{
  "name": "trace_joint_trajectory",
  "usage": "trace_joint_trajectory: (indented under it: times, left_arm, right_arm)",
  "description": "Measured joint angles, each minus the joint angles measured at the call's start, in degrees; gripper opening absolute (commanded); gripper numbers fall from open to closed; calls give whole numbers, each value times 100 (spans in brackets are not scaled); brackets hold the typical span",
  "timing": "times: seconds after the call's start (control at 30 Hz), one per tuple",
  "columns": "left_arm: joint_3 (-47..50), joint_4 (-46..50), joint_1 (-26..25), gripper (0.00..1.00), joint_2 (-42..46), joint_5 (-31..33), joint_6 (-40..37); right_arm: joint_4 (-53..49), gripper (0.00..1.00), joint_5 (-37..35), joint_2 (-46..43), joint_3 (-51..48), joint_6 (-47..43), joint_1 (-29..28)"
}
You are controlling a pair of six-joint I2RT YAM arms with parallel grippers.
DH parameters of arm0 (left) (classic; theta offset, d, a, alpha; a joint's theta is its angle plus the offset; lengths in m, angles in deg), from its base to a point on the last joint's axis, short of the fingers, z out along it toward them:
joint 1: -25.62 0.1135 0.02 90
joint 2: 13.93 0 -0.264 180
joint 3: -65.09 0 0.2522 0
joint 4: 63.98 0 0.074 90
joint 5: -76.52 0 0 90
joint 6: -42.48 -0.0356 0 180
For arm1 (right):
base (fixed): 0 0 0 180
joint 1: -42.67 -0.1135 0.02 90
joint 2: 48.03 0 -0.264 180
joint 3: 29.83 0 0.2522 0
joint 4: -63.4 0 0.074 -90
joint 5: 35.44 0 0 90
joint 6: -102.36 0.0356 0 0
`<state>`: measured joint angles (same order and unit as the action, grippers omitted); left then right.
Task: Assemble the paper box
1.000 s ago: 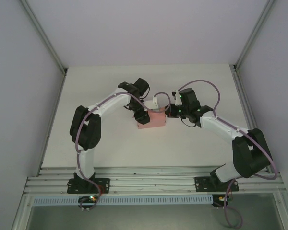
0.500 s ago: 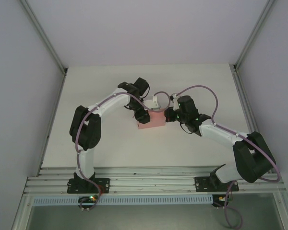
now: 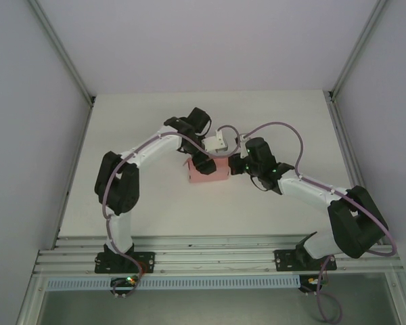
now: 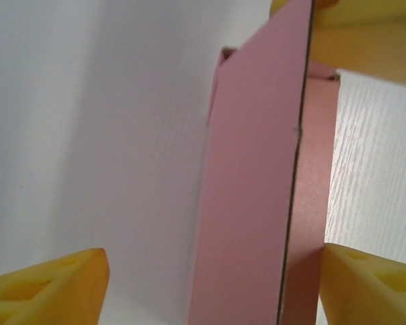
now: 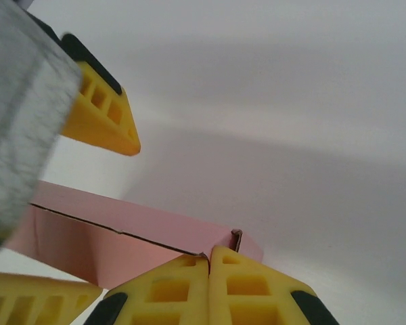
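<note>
Pale pink card box (image 3: 211, 171) sits mid-way across the white bench (image 3: 155, 200), between both arms. Left claw (image 4: 213, 254) released, fingers spread astride one box wall. Right claw (image 5: 208, 261) clenched, tips together at a box corner.

paper box (image 4: 257, 169): thin matt pink card, smooth, dark cut edge. table (image 4: 379, 169): white matt wood-grain laminate. right gripper (image 5: 208, 258) fingers (image 5: 257, 284): yellow matt plastic, ribbed moulding.
</note>
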<state>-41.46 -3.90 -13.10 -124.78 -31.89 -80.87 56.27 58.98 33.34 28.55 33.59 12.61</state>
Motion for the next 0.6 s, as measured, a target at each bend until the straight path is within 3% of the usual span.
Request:
trace_joint_trajectory:
  times: [0.07, 0.3, 0.47, 0.6]
  left_arm:
    - [179, -125, -17, 100, 223, -2, 63]
    - [1082, -719, -22, 100, 1228, 175, 625]
    - [1727, -953, -24, 99, 1915, 981, 1659]
    - [2288, -949, -24, 92, 2599, 1567, 2516]
  right_arm:
    - [-4, 0, -44, 0, -2, 0, -42]
    - [-9, 0, -286, 0, -2, -2, -219]
    - [-81, 0, -605, 7, 37, 17, -404]
    - [-315, 0, -970, 68, 201, 144, -568]
